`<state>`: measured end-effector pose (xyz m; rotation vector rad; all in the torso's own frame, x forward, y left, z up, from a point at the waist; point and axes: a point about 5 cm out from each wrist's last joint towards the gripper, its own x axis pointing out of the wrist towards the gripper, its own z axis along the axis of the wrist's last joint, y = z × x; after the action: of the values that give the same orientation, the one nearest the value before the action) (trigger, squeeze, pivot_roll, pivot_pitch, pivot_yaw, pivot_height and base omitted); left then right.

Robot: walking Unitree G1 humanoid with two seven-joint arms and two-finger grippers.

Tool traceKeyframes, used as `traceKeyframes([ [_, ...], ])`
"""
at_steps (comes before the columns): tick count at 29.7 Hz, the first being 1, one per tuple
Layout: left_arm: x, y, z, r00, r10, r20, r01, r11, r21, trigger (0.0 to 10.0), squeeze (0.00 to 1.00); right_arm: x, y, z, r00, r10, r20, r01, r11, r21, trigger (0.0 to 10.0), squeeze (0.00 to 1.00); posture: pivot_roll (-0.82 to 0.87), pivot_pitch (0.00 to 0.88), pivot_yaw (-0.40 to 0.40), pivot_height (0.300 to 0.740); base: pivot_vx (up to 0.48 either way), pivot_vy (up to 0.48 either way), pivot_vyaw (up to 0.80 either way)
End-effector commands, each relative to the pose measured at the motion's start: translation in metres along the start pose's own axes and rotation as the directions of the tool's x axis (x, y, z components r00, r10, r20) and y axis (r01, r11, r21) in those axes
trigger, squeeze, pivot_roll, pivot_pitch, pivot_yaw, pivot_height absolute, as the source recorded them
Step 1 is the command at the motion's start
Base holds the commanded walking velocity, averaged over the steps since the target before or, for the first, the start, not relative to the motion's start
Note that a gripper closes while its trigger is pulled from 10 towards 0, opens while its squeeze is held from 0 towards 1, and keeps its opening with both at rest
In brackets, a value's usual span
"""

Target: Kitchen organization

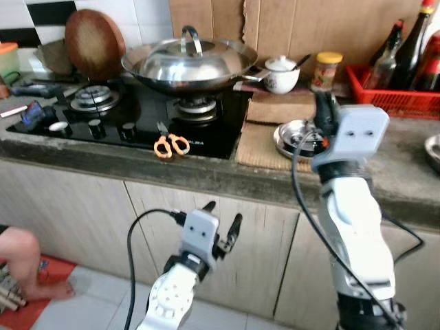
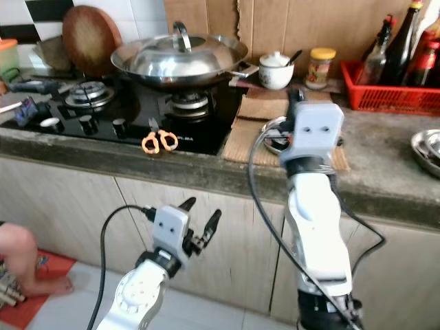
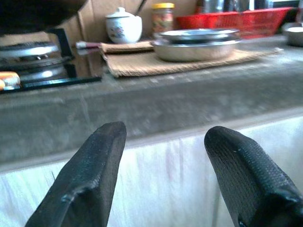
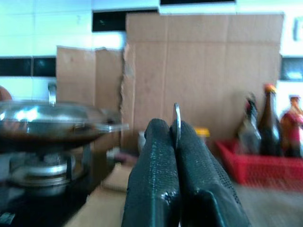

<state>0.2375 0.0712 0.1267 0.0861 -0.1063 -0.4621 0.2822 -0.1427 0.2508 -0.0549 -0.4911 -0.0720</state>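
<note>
My right gripper [image 1: 324,111] is raised over the counter, just above a stack of steel dishes [image 1: 294,139] on a woven mat [image 1: 262,148]. It is shut on a small, thin metal utensil [image 4: 176,118], whose tip I see between the fingers in the right wrist view. Whether that utensil meets the stack is hidden by the wrist. My left gripper [image 1: 221,221] hangs low in front of the cabinet doors, open, with nothing between its fingers [image 3: 90,179]. The left wrist view looks along the counter edge to the steel dishes [image 3: 196,42].
A lidded wok [image 1: 189,62] sits on the black hob, with orange-handled scissors [image 1: 170,145] at its front. A white ceramic pot [image 1: 282,74], a jar [image 1: 326,70] and a red basket [image 1: 395,100] of bottles stand behind. A person's foot [image 1: 20,265] is on the floor at left.
</note>
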Motion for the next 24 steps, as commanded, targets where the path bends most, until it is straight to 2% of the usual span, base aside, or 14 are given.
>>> traceKeyframes([
  [1, 0.001, 0.0, 0.001, 1.0, -0.002, 0.007, 0.002, 1.0, 0.005, 10.0, 0.0, -0.002, 0.001, 0.002, 1.0, 0.005, 0.004, -0.005, 1.0, -0.003, 0.0, 0.0, 0.1, 0.0, -0.02, 0.74, -0.334, 0.0, 0.0],
  [2, 0.0, 0.0, 0.001, 1.0, -0.003, 0.007, 0.003, 1.0, 0.006, 10.0, 0.0, -0.004, 0.0, 0.0, 1.0, 0.004, -0.008, -0.004, 1.0, -0.003, 0.0, 0.0, 0.1, 0.0, -0.02, 0.74, -0.334, 0.0, 0.0],
  [3, 0.0, 0.0, 0.001, 1.0, -0.004, 0.006, 0.004, 1.0, 0.006, 10.0, 0.0, -0.01, 0.001, -0.007, 0.999, 0.014, -0.042, -0.015, 1.0, -0.003, 1.9, 0.0, 0.1, 0.0, -0.021, 0.74, -0.334, 0.0, 0.0],
  [4, 0.0, 0.0, 0.001, 1.0, -0.004, 0.005, 0.004, 1.0, 0.006, 10.0, 0.0, -0.013, 0.001, -0.01, 0.998, 0.019, -0.058, -0.019, 1.0, -0.002, 1.9, 0.0, 0.1, 0.0, -0.021, 0.74, -0.334, 0.0, 0.0],
  [5, 0.0, 0.0, 0.001, 1.0, -0.005, 0.005, 0.005, 1.0, 0.006, 10.0, 0.0, -0.016, 0.001, -0.014, 0.996, 0.027, -0.079, -0.027, 1.0, 0.002, 10.0, 0.0, 0.1, 0.0, -0.02, 0.74, -0.334, 0.0, 0.0],
  [11, 0.0, 0.0, 0.0, 1.0, -0.007, 0.002, 0.007, 1.0, 0.008, 10.0, 0.0, -0.024, 0.002, -0.023, 0.992, 0.037, -0.124, -0.037, 0.999, 0.004, 10.0, 0.0, 0.1, 0.0, -0.018, 0.74, -0.335, 0.0, 0.0],
  [14, 0.0, 0.0, 0.0, 1.0, -0.008, 0.001, 0.008, 1.0, 0.008, 10.0, 0.0, -0.028, 0.003, -0.028, 0.988, 0.046, -0.15, -0.046, 0.999, 0.005, 10.0, 0.0, 0.1, 0.0, -0.019, 0.74, -0.334, 0.0, -0.49],
  [17, -0.001, 0.0, -0.001, 1.0, -0.011, -0.002, 0.011, 1.0, 0.01, 10.0, 0.0, -0.036, 0.004, -0.035, 0.98, 0.043, -0.192, -0.041, 0.999, 0.013, 10.0, 0.0, 0.1, 0.0, -0.017, 0.74, -0.33, 0.0, -0.8],
  [24, 0.0, 0.0, -0.001, 1.0, -0.011, -0.003, 0.011, 1.0, 0.01, 10.0, 0.0, -0.037, 0.004, -0.036, 0.979, 0.035, -0.2, -0.032, 0.999, 0.017, 10.0, 0.0, 0.1, 0.0, -0.015, 0.74, -0.329, 0.0, -0.8],
])
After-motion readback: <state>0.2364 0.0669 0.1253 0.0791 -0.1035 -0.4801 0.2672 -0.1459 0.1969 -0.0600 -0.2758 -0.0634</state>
